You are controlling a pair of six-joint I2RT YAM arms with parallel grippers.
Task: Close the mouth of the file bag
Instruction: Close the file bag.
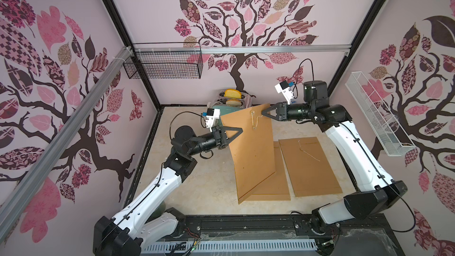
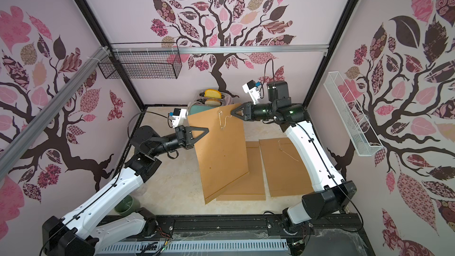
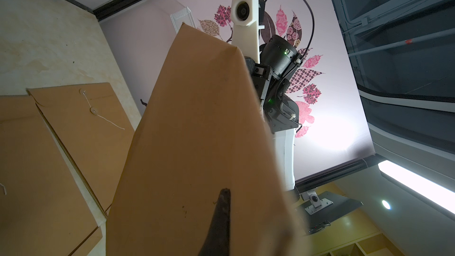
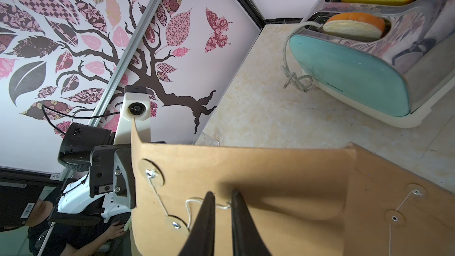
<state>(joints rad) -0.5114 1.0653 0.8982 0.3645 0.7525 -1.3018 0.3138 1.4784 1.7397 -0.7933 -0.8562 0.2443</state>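
Both grippers meet the file bag (image 1: 253,158): left gripper (image 1: 240,130) clamps its edge, right gripper (image 4: 222,197), slightly parted, straddles the string (image 4: 159,197).

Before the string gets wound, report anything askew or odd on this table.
The held file bag is raised at a tilt, pinched by the left gripper, its string unwound, loose between the jaws of the right gripper. Nothing looks spilled or torn.
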